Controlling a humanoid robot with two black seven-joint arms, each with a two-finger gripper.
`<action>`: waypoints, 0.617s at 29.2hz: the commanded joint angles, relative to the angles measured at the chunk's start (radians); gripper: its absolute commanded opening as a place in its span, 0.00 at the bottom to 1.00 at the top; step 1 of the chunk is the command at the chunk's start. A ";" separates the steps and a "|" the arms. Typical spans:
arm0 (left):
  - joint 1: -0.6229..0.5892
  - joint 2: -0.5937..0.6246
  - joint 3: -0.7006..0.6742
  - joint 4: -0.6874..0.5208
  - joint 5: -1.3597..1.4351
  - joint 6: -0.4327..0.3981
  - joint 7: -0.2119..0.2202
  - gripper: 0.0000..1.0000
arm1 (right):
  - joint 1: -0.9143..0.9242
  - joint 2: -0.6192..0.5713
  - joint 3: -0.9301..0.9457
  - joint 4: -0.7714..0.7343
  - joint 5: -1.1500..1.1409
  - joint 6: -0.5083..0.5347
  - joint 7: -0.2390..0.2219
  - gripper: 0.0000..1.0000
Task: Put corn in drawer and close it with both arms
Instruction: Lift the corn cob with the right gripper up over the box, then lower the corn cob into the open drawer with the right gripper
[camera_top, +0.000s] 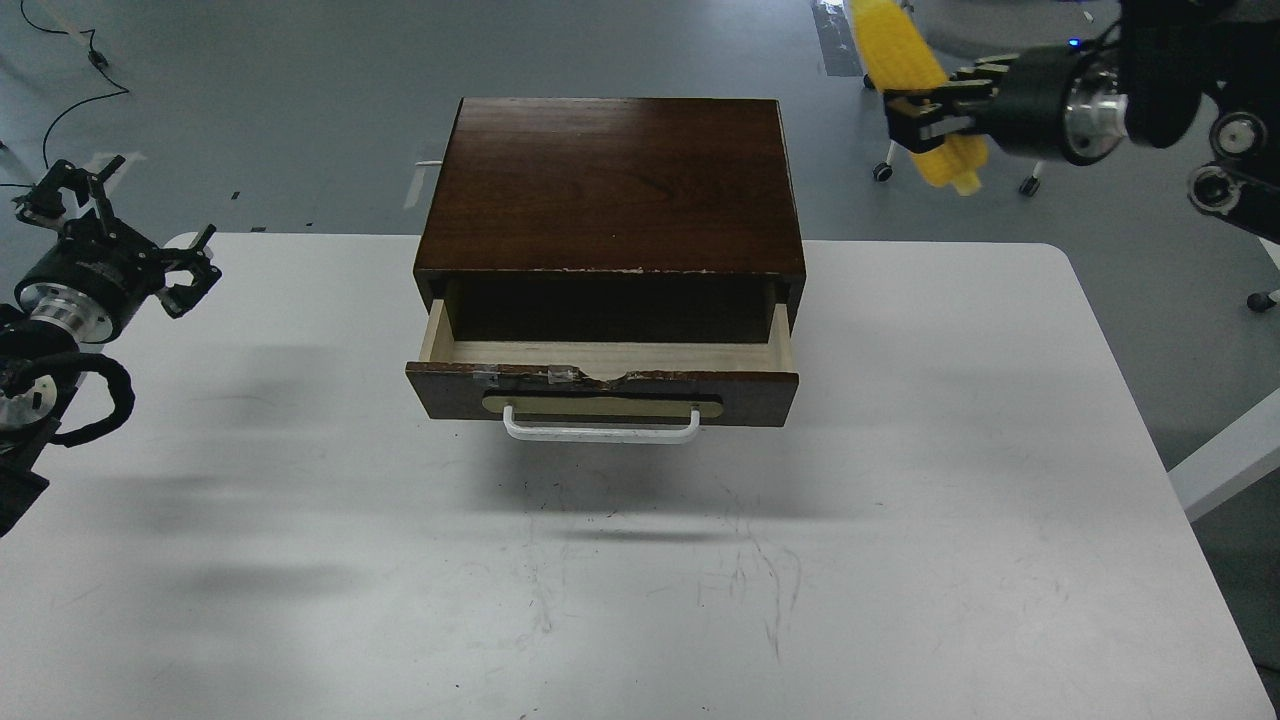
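Observation:
The yellow corn (890, 45) is held up in the air by my right gripper (925, 115), which is shut across its middle, above and to the right of the cabinet's back right corner. The cob hangs tilted, pointed end up. The drawer (600, 392) stands pulled partly open at the cabinet's front. Its pale wood inside (610, 355) shows nothing in it, and its white handle (600, 432) faces me. My left gripper (130, 218) is open and empty at the table's far left edge, well away from the drawer.
The dark brown cabinet (610, 180) stands at the back middle of the white table (900, 520). A wheeled chair's legs (1030, 185) stand on the floor behind my right arm. A black cable (70, 95) lies on the floor at the far left.

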 joint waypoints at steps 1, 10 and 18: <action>-0.002 0.000 -0.017 0.001 0.003 0.000 -0.011 0.98 | 0.018 0.135 -0.003 0.010 -0.173 0.000 0.040 0.00; -0.002 -0.013 -0.043 -0.010 0.000 0.000 -0.100 0.98 | 0.033 0.314 -0.128 0.021 -0.343 0.000 0.071 0.01; 0.000 -0.036 -0.060 -0.010 -0.003 0.000 -0.100 0.98 | 0.016 0.350 -0.167 0.007 -0.377 0.000 0.071 0.15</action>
